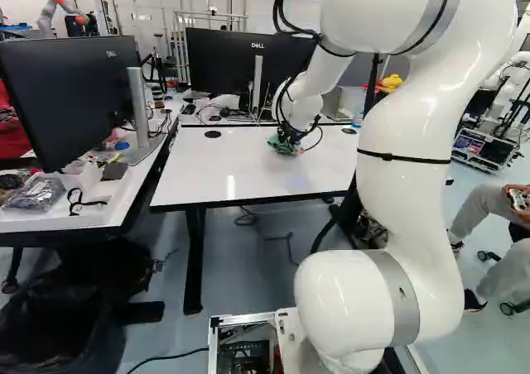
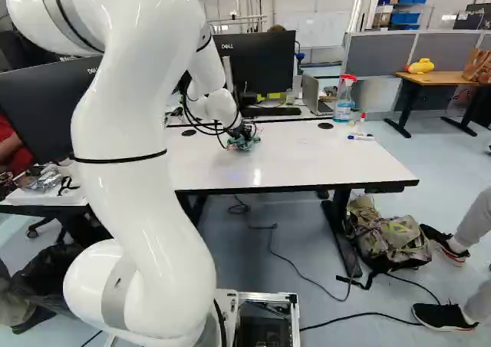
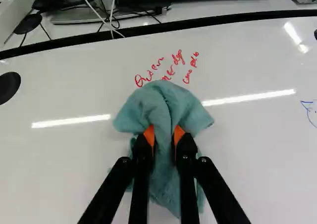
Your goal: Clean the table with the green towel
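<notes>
Nearest the camera with the bulky white arm (image 1: 406,113), reaching out over the white table (image 1: 199,171) to the black gripper (image 1: 288,136). Closed on the green towel (image 3: 163,102), pinching a bunched fold between both orange pads (image 3: 149,135), with loose cloth spread to either side. Set down on the tabletop toward the far edge, right up against red handwriting (image 3: 143,78). Also on that surface, off to one side: blue marks (image 3: 309,110). Near the far edge, toward the right of the right base view: a spray bottle (image 2: 344,105) and a blue marker (image 2: 359,137).
</notes>
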`<state>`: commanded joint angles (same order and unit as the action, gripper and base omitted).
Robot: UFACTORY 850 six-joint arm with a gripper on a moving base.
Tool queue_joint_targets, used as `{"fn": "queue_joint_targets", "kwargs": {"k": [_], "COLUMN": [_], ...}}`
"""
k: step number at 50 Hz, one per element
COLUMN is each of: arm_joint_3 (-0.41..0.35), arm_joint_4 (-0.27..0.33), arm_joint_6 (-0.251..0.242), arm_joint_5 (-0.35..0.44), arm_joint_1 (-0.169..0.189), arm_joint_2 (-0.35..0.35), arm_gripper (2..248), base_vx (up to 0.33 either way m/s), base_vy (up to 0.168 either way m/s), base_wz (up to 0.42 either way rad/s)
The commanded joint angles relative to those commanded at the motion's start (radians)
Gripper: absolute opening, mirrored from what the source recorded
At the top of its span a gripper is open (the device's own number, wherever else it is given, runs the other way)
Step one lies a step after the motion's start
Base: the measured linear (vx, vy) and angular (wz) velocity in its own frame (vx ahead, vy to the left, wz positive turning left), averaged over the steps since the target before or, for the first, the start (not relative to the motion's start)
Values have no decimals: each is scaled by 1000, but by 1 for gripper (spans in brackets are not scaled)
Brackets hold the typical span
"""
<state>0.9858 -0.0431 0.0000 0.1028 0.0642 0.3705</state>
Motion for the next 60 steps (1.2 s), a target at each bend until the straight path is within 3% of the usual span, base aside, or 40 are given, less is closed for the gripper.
{"fn": "queue_joint_targets", "kwargs": {"k": [21,60], "arm_joint_3": [31,230], "arm_joint_4": [0,0], "arm_joint_6": [0,0], "arm_joint_5": [0,0], "arm_joint_1": [22,88], "arm_joint_2": [25,176], "arm_gripper": [61,61], "base_vx": [0,0], "base_vy": [0,0], "base_wz": [0,0]}}
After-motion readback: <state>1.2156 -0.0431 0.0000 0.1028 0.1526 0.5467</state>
